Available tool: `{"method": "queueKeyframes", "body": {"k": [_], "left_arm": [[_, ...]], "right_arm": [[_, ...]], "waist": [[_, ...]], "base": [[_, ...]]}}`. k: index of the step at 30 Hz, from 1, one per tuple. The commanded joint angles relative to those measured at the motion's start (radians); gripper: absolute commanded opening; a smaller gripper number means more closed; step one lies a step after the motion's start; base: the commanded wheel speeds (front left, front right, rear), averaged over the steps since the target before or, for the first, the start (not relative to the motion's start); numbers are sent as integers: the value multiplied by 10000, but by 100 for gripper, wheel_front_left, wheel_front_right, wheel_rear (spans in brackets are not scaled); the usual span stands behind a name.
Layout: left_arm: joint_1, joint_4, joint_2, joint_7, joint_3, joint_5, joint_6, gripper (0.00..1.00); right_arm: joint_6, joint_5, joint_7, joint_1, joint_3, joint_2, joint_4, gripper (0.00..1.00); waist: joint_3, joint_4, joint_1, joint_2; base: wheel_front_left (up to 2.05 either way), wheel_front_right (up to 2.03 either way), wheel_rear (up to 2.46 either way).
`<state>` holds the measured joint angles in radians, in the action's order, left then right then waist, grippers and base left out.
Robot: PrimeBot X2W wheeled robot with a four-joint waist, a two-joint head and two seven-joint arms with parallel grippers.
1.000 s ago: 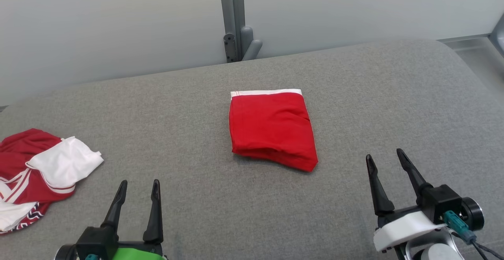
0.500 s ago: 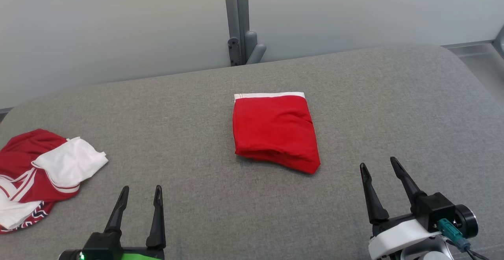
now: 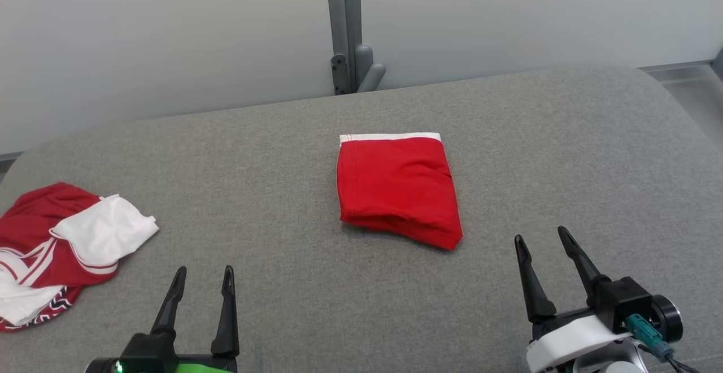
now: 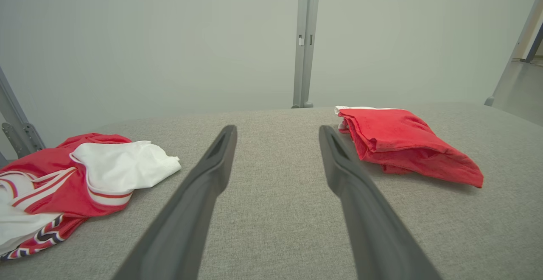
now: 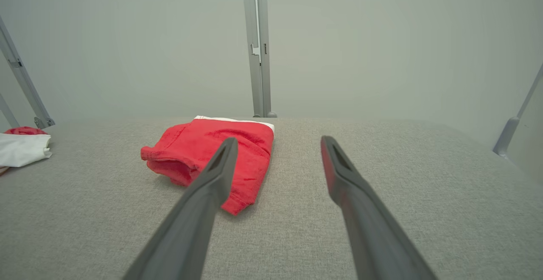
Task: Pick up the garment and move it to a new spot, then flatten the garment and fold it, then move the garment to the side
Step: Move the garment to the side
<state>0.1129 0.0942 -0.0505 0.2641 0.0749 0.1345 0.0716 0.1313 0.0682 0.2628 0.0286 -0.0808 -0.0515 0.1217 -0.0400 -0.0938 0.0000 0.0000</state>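
Observation:
The garment (image 3: 395, 189) is a folded red piece with a white band along its far edge, lying flat in the middle of the grey padded surface (image 3: 565, 152). My left gripper (image 3: 204, 271) stands open and empty near the front edge, well to the garment's left. My right gripper (image 3: 540, 234) is open and empty too, just right of the garment's near corner and apart from it. In the left wrist view the garment (image 4: 403, 144) lies right of my left gripper (image 4: 278, 129). In the right wrist view the garment (image 5: 186, 148) lies left of my right gripper (image 5: 279, 140).
A loose pile of red and white clothes (image 3: 62, 243) lies at the surface's left edge, also in the left wrist view (image 4: 85, 174). A grey post (image 3: 344, 28) stands against the pale wall behind. The surface's rounded right corner drops to the floor.
The head camera has shifted a little, moving the whole picture. Both grippers have drawn back slightly toward the near edge, still open. The garment lies as before.

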Motion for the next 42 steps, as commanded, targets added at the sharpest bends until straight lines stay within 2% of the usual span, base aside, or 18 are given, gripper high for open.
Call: {"method": "queueKeyframes", "body": {"k": [1, 11, 18, 20, 21, 27, 28, 33, 39, 42], "left_arm": [[61, -10, -2, -4, 2, -13, -15, 100], [-50, 40, -2, -4, -67, 93, 50, 100], [-268, 45, -3, -4, 85, 161, 185, 100], [-295, 37, -5, -4, 100, 151, 233, 100], [-371, -16, -3, -4, 135, 144, 294, 100], [-768, -37, -5, -4, 257, 67, 490, 100], [-768, -37, -5, -4, 257, 67, 490, 100], [-1111, 255, -4, -4, 458, 238, 580, 100], [-1458, 360, -14, -4, 765, 325, 604, 100], [-1651, 368, -112, -4, 958, 426, 605, 100]], "right_arm": [[-11, 92, 33, 29, -25, 4, 36, 100], [-11, 254, 33, -207, -349, 4, 386, 100], [-9, 1150, 33, -914, -487, -61, 1339, 100], [-11, 1750, 33, -1255, -647, -155, 1700, 100], [-11, 2259, 33, -1701, -856, -436, 2024, 100], [-8, 4409, 33, -3179, -1487, -1188, 3417, 100], [-8, 4409, 33, -3179, -1487, -1188, 3417, 100], [-6, 6796, -358, -4235, -2324, -1744, 4635, 100], [-6, 9517, -1187, -4963, -2948, -2263, 4969, 100], [-5, 10456, -1439, -5180, -3040, -2506, 5138, 100]], "waist": [[9, 7, 0, 0], [112, 69, 0, 0], [407, 455, 0, 0], [547, 582, 0, 0], [749, 720, 0, 0], [1430, 1175, 0, 0], [1430, 1175, 0, 0], [1758, 1561, 0, 0], [2131, 1984, 0, 0], [2330, 2160, 0, 0]], "base": [[0, 0, 0], [0, 0, 0], [0, 0, 0], [0, 0, 0], [0, 0, 0], [0, 0, 0], [0, 0, 0], [0, 0, 0], [0, 0, 0], [0, 0, 0]]}}
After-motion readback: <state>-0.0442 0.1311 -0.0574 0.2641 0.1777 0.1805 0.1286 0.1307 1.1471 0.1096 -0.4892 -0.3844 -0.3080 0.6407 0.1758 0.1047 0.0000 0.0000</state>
